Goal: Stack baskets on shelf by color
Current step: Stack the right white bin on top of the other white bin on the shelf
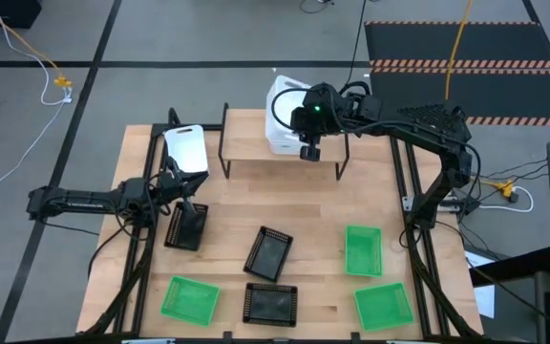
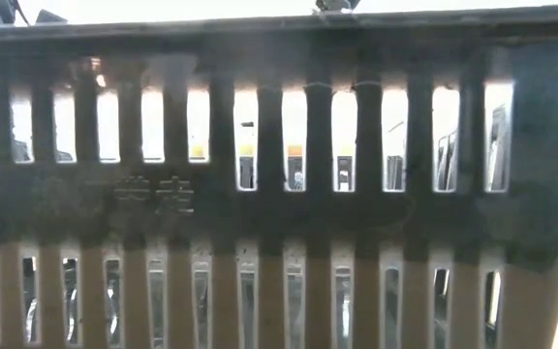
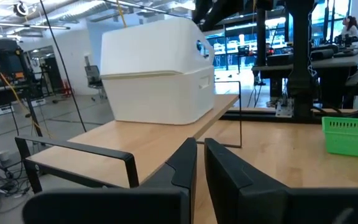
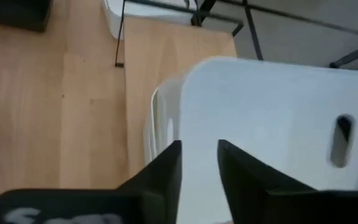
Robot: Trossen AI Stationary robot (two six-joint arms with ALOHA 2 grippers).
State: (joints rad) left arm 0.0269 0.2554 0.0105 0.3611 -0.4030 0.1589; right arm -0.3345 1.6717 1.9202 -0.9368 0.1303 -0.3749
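Two white baskets (image 3: 157,68) sit stacked upside down on the middle part of the shelf (image 1: 285,158). My right gripper (image 4: 199,163) hangs open just over the top basket (image 4: 272,118), fingers slanting down at one end. A third white basket (image 1: 187,148) lies on the table left of the shelf. My left gripper (image 3: 201,155) is shut and holds nothing, well above the table's left beside that basket and a black basket (image 1: 187,227). Two more black baskets (image 1: 268,253) (image 1: 270,303) and three green baskets (image 1: 190,298) (image 1: 363,249) (image 1: 384,306) lie on the near half. My right gripper has its open fingers (image 4: 166,171) at one end of the top white basket's upturned bottom (image 4: 199,134), coming from above and slanting down. I cannot tell whether they touch it. The basket rests on the one below, on the shelf.
The shelf's left and right ends are bare wood. A black mesh basket wall (image 2: 279,174) stands right before the low camera and blocks that view. Black frame rails (image 1: 401,182) run along the table's left and right sides.
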